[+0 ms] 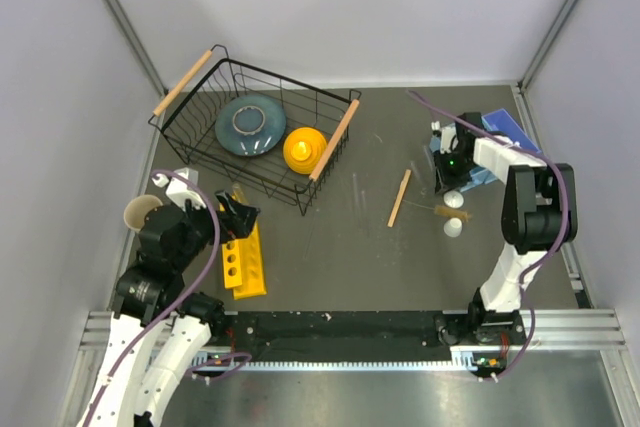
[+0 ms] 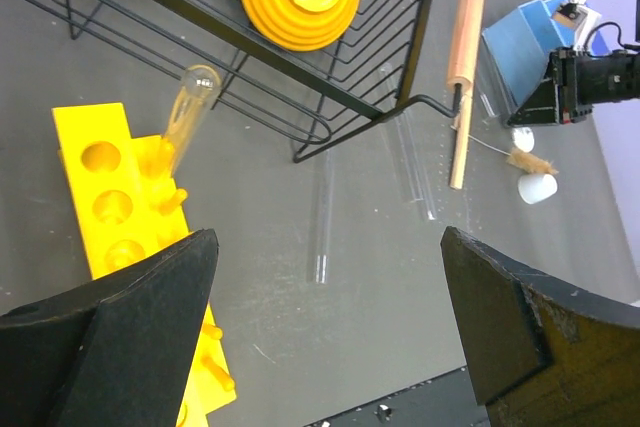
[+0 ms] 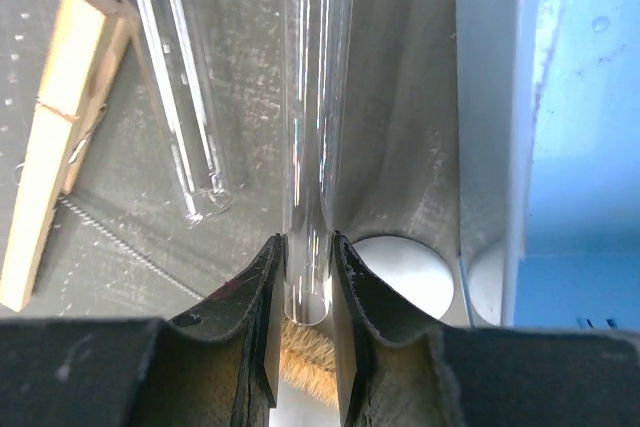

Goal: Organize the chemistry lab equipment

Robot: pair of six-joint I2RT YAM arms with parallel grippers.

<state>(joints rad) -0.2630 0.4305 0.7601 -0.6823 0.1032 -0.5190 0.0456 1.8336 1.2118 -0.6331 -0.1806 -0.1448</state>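
My right gripper [image 1: 447,165] [image 3: 306,297] is shut on the open end of a slim clear glass tube [image 3: 318,97] that lies low over the table beside a blue box [image 3: 570,147]. A second clear tube [image 3: 180,97] and the pale wooden stick [image 3: 60,137] [image 1: 399,197] lie to its left. Two white round pieces [image 3: 405,272] [image 1: 453,227] and the brown brush [image 3: 310,362] lie under the fingers. My left gripper [image 1: 238,215] [image 2: 330,347] is open and empty above the table beside a yellow tube rack [image 2: 110,197] that holds one tube [image 2: 190,102]. A loose clear tube [image 2: 322,217] lies ahead of it.
The black wire basket [image 1: 190,132] with wooden handles stands at the back left and holds the blue-grey plate [image 1: 250,124] and yellow dome [image 1: 305,149]. A paper cup [image 1: 140,212] stands at the left edge. The blue box [image 1: 505,132] is at the far right.
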